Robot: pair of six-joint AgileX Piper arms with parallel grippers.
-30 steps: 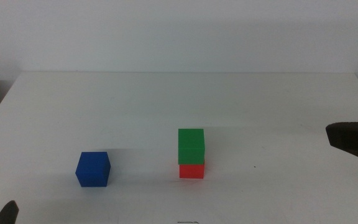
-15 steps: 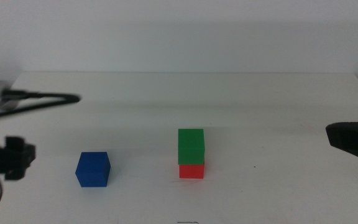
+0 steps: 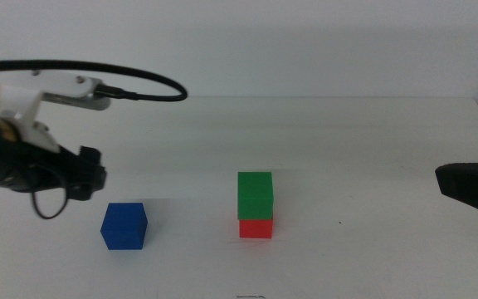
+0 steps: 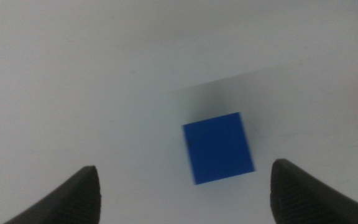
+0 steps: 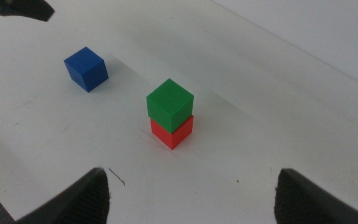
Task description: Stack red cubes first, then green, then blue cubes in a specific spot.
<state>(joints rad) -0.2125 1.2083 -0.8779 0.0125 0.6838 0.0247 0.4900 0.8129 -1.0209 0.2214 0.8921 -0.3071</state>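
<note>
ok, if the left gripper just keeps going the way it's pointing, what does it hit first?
Most likely the blue cube: it sits centred ahead of the open left gripper, between its jaws, with bare table around it. Depth is unclear, so the jaws might straddle it and reach the tabletop instead.

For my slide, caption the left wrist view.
Open left end effector above a small matte blue cube on white tabletop.

One cube [image 3: 255,194] atop another [image 3: 256,227]; third [image 3: 124,226] left.
</note>
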